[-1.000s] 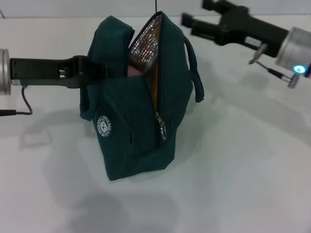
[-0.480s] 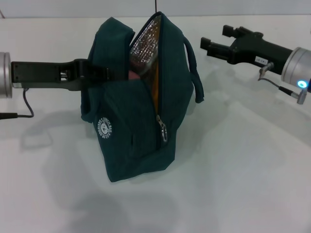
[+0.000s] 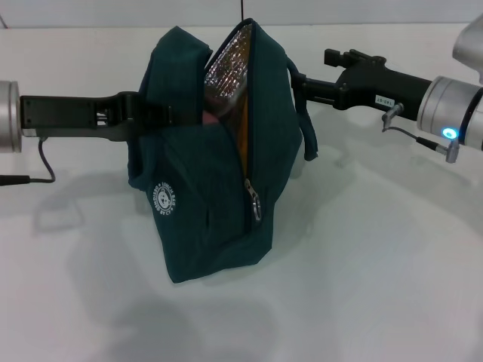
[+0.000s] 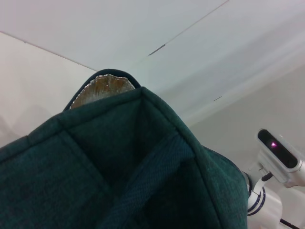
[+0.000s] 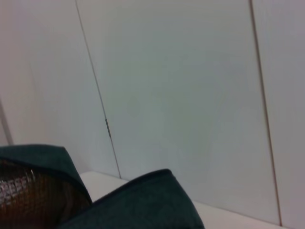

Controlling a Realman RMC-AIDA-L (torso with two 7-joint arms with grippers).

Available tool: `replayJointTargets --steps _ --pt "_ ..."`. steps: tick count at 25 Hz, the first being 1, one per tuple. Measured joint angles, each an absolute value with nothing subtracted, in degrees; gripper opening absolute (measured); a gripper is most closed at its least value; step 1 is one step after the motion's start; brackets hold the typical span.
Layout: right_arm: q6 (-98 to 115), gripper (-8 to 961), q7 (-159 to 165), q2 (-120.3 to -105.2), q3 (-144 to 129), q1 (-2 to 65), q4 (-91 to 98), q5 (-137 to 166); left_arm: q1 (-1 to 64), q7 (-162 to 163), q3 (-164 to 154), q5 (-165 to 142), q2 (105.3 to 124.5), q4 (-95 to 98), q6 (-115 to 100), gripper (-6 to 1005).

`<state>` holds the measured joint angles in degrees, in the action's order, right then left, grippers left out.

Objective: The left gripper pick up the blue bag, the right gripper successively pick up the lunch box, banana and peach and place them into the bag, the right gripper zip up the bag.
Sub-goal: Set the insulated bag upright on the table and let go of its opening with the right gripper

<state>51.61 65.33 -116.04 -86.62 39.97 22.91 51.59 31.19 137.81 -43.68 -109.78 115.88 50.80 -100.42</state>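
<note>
A broad white table [image 3: 377, 286], smooth and matte, is carrying the scene. The blue bag [image 3: 219, 188], a soft dark teal fabric pouch with a woven texture, is standing upright on it near the middle, its base touching the surface. The mouth is gaping along the top and down the front, showing a crinkled silver foil lining [image 3: 226, 64]. A metal zipper pull [image 3: 254, 205] is hanging partway down the front seam, and a round white printed logo [image 3: 163, 197] is sitting on the near side. Inside the opening a strip of yellow-orange, the banana [image 3: 243, 132], is showing along the zip edge, and a small patch of pink, the peach [image 3: 210, 117], is peeking out beside the lining. The lunch box is not visible.

The left gripper [image 3: 155, 113], a slim black metal claw, is reaching in level from the left, its fingers clamped together on the bag's fabric at the upper left side.

The right gripper [image 3: 298, 84], black with a small white label, is reaching in from the right, its tips touching the bag's dark fabric handle [image 3: 302, 121] at the upper right edge; its fingers are standing wide apart.
</note>
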Motion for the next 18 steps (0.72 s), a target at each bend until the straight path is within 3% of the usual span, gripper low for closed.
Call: replayJointTargets --steps 11,16,18 --pt "48.23 838 65.29 -116.19 -88.60 41.79 22.82 51.60 31.10 137.72 -44.02 -109.78 115.92 50.80 -100.55 36" --pt "47.56 791 65.09 -116.19 -90.49 42.42 23.19 51.62 31.02 137.72 -44.03 -109.78 115.96 50.80 -100.55 36" --pt "47.49 726 64.25 -116.19 -91.07 42.48 23.50 51.58 31.00 137.72 -44.03 -109.78 115.96 50.80 -100.55 36"
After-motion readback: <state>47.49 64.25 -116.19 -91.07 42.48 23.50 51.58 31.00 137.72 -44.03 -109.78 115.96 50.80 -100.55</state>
